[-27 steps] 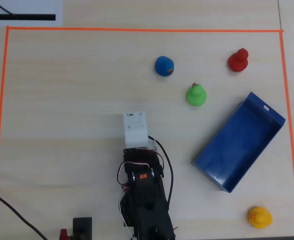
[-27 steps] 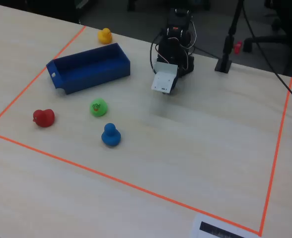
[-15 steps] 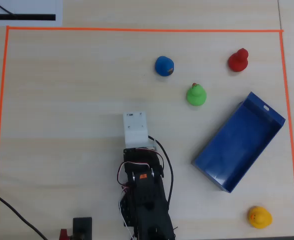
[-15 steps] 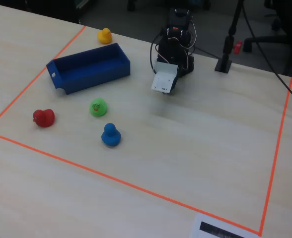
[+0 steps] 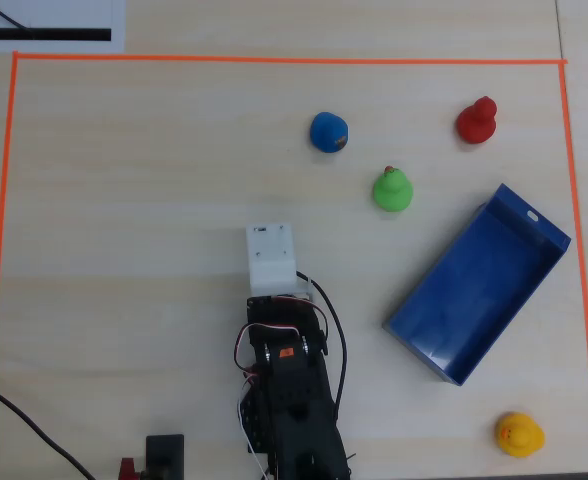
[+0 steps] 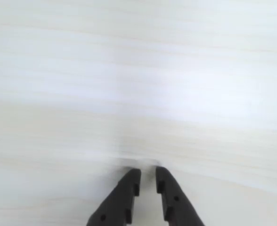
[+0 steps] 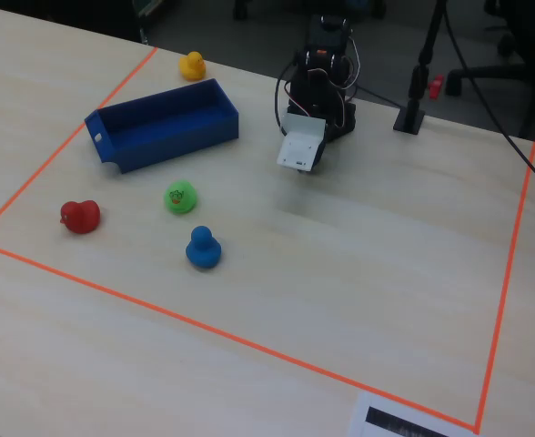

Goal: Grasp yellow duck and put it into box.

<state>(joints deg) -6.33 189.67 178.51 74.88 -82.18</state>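
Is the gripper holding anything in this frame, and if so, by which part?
Nothing is held. The gripper is nearly closed on empty air above bare table; the yellow duck sits untouched beyond the box.

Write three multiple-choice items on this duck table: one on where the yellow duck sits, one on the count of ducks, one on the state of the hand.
1. In the overhead view, where is the yellow duck?
A. Inside the box
B. On the table near the lower right corner, outside the box
C. Between the fingers of the hand

2. How many toy ducks lie on the table?
A. Two
B. Three
C. Four

3. How is the hand?
A. Fingers nearly together, holding nothing
C. Clamped on the blue duck
B. Spread wide around the box wall

Answers:
1. B: the duck sits apart from the box, close to the orange tape corner.
2. C: the yellow duck, the red duck, the green duck and the blue duck.
3. A: the wrist view shows only a narrow gap and bare table beyond the fingertips.
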